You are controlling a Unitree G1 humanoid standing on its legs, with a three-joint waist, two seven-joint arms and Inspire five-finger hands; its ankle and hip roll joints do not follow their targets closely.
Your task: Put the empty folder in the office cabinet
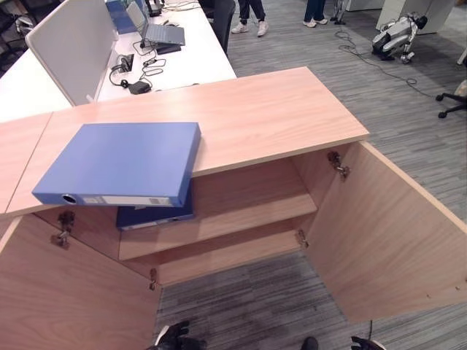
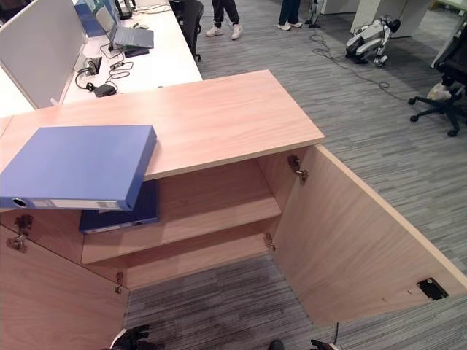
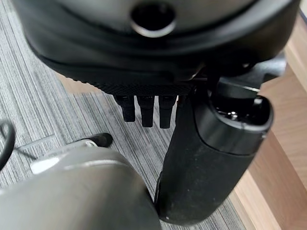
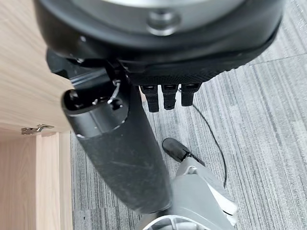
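Two blue folders show: one folder (image 1: 120, 162) lies flat on the cabinet (image 1: 255, 109) top, overhanging its front edge, up and ahead of both hands; a second folder (image 1: 153, 215) rests on the shelf beneath. Left hand (image 3: 144, 108) and right hand (image 4: 165, 98) hang low, fingers straight (holding nothing), over carpet (image 1: 350, 65).

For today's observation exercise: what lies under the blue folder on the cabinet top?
Under the blue folder, which overhangs the cabinet top, a darker blue folder lies on the upper shelf. Most of it is covered, so its full extent cannot be seen.
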